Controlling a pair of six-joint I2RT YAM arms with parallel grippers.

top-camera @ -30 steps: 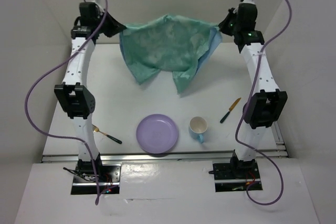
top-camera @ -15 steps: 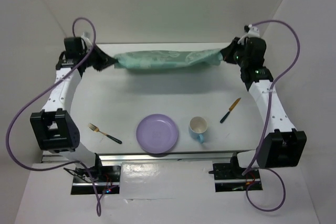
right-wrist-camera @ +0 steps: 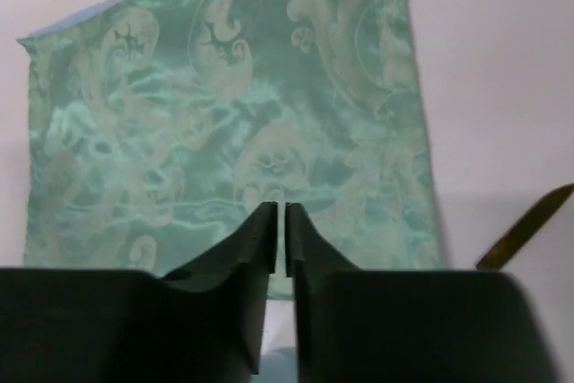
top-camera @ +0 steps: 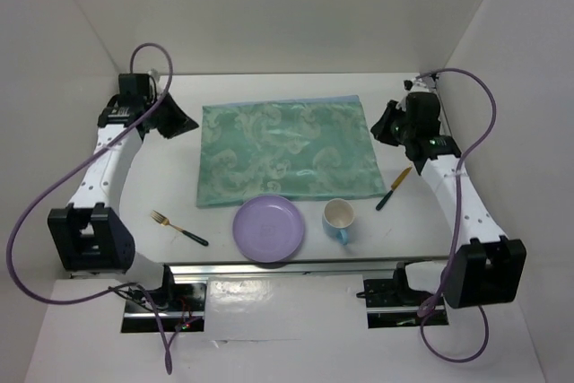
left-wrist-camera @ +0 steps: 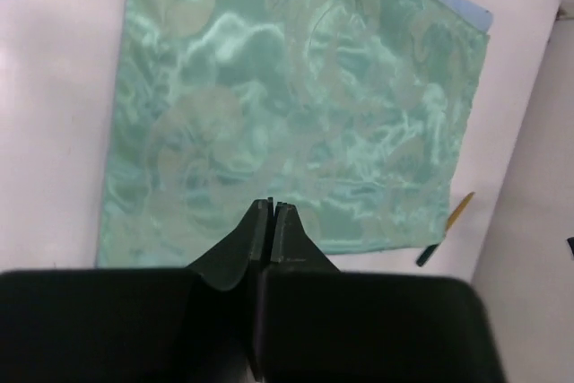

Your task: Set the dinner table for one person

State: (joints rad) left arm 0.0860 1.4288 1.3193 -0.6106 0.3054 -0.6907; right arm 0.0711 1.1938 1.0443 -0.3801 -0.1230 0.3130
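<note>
The green swirl-patterned placemat [top-camera: 285, 152] lies spread flat on the white dinner table [top-camera: 157, 181]. It also shows in the left wrist view [left-wrist-camera: 296, 96] and the right wrist view [right-wrist-camera: 233, 114]. My left gripper [top-camera: 186, 123] hovers just off the mat's left edge, jaws shut with nothing between them [left-wrist-camera: 273, 206]. My right gripper [top-camera: 382, 128] hovers just off the mat's right edge, jaws together and empty [right-wrist-camera: 279, 209]. A purple plate [top-camera: 268, 228] overlaps the mat's near edge. A blue mug [top-camera: 339, 219], a knife [top-camera: 393, 188] and a fork [top-camera: 179, 228] lie near the front.
The knife lies right of the mat, under my right arm, and shows in both wrist views [left-wrist-camera: 446, 229] [right-wrist-camera: 525, 226]. The fork lies left of the plate. The metal rail [top-camera: 287, 265] runs along the near edge. White walls enclose the back and sides.
Both arms came down and moved toward the front, lowering the hanging placemat and laying it flat on the table. Both grippers have let go of it and now sit just off its side edges.
</note>
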